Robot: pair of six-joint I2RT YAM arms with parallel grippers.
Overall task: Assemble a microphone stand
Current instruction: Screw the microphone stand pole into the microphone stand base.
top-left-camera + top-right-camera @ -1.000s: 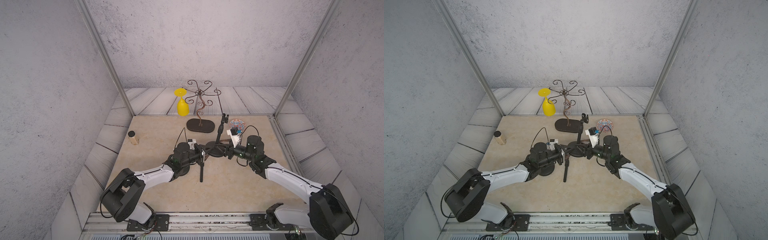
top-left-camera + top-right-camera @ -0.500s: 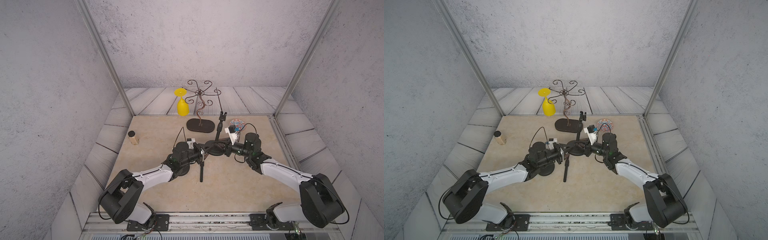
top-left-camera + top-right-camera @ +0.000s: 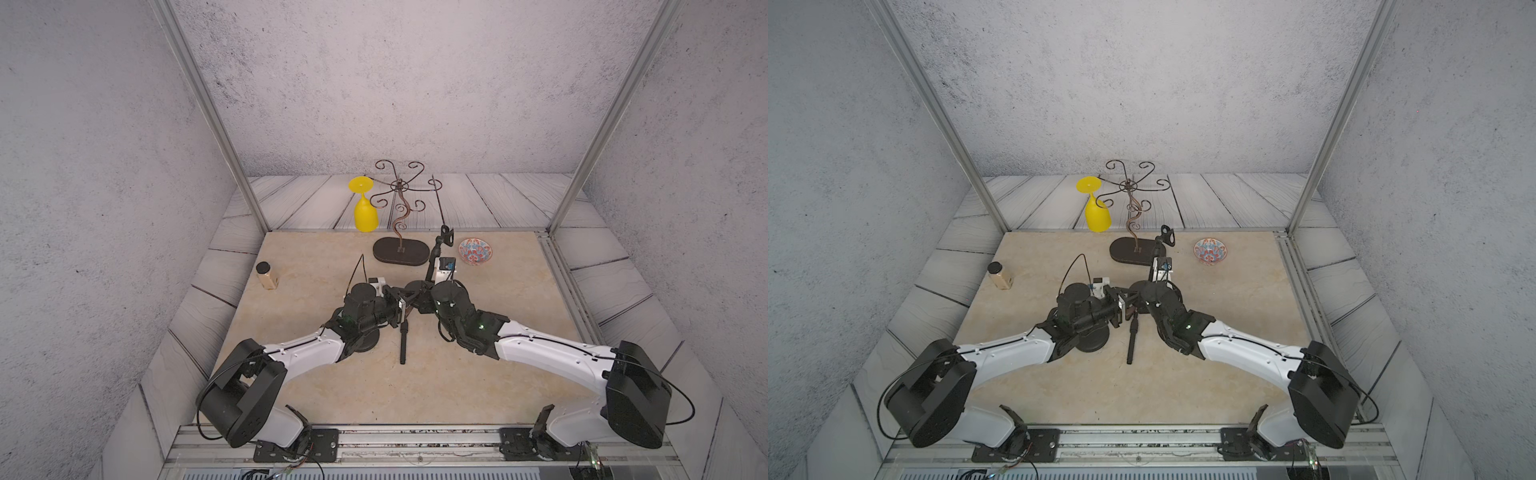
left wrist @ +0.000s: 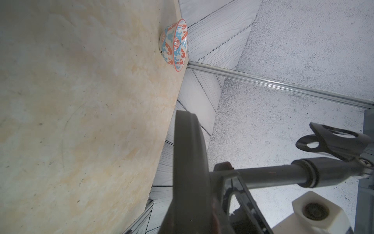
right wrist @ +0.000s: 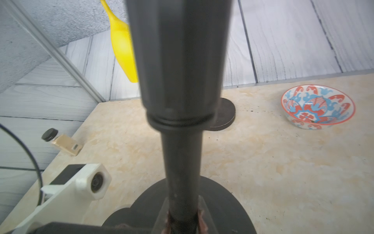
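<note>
Since the earlier frames the right gripper (image 5: 183,219) has come in from 3 o'clock and closed on the pole (image 3: 432,262). The bowl (image 3: 476,252), then half hidden behind that wrist, now shows whole.

Top views. In both, the stand is at the centre of the mat (image 3: 519,332). The pole leans from its round base (image 3: 415,286) toward 1 o'clock and ends in the clip (image 3: 446,236). The left gripper (image 3: 411,297) meets the base from 9 o'clock. A loose rod (image 3: 403,340) lies at 6 o'clock of the base. The rack (image 3: 401,252) stands at 12 o'clock, the upturned glass (image 3: 365,214) at 11, the bowl at 2 and the jar (image 3: 267,275) at 9.

Left wrist. The base shows edge-on, its rim running into the left gripper's pressed-together jaws. Whether it rests on the mat cannot be told. The pole and clip extend from it, and the bowl sits near the mat's edge.

Right wrist. The pole fills the centre, pinched just above the base between the two fingers (image 5: 202,214). The bowl, jar and glass lie beyond.
</note>
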